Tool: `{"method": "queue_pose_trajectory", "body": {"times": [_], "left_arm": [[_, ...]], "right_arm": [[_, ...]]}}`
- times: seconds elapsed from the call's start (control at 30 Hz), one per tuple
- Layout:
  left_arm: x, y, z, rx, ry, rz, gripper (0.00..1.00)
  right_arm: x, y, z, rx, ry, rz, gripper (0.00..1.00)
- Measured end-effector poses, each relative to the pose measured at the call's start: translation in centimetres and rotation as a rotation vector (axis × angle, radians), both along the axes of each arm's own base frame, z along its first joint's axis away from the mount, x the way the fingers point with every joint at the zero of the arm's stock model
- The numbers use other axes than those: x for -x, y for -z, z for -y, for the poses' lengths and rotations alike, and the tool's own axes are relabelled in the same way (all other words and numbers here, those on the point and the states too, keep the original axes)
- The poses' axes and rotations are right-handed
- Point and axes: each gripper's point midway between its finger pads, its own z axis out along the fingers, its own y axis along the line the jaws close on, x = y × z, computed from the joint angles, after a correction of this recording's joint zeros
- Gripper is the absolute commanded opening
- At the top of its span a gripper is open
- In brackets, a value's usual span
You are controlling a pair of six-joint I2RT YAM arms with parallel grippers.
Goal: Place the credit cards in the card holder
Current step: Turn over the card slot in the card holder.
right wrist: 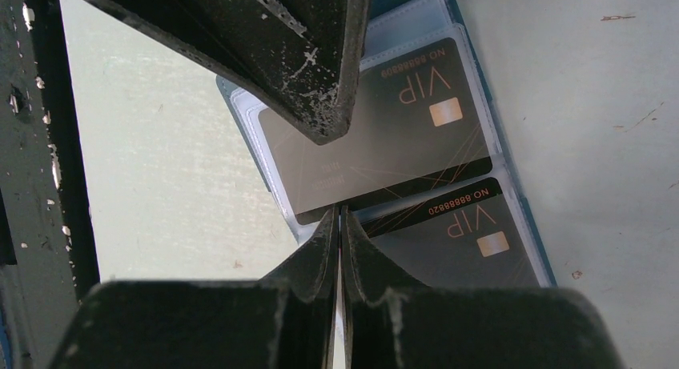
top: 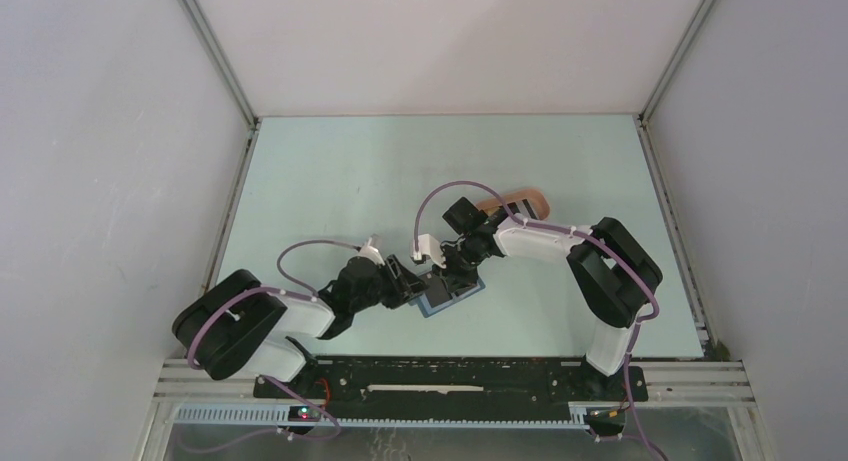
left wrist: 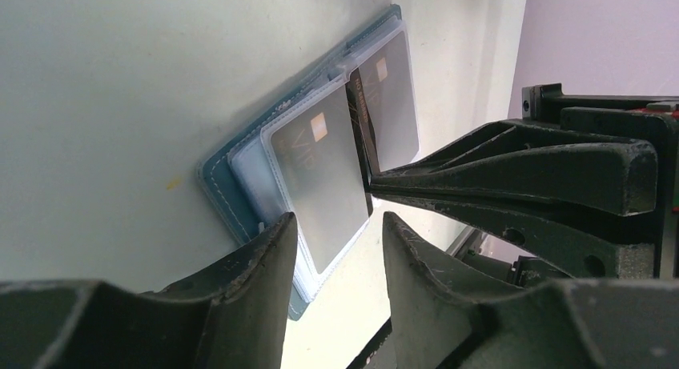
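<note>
The card holder (top: 445,301) lies open and flat on the table, dark blue with clear sleeves (left wrist: 216,181). Two dark grey credit cards marked VIP sit in its sleeves side by side, one (right wrist: 400,137) on each half, the other (right wrist: 464,241) beside it across the fold. My right gripper (right wrist: 339,213) is shut, its tips down at the fold between the two cards. My left gripper (left wrist: 340,221) is open just above the holder's near corner, with nothing between its fingers. In the left wrist view the right gripper's fingers (left wrist: 512,169) reach in from the right.
A peach-pink tray (top: 515,199) shows partly behind the right arm. Both arms meet over the holder near the table's middle front. Grey walls close in the table on the left, right and back.
</note>
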Motion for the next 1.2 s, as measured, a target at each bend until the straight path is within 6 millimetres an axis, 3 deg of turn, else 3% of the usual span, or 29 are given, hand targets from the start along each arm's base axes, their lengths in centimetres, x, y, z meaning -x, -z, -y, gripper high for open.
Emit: {"method": "queue_pose_trajectory", "body": {"times": [0.8, 1.2], "left_arm": [[-0.7, -0.3, 0.7, 0.040, 0.001, -0.004, 0.58], [-1.1, -0.4, 1.2, 0.079, 0.004, 0.002, 0.58]], "right_arm": [[0.0, -0.2, 0.1, 0.010, 0.013, -0.007, 0.10], [-0.8, -1.6, 0.5, -0.027, 0.066, -0.031, 0.12]]}}
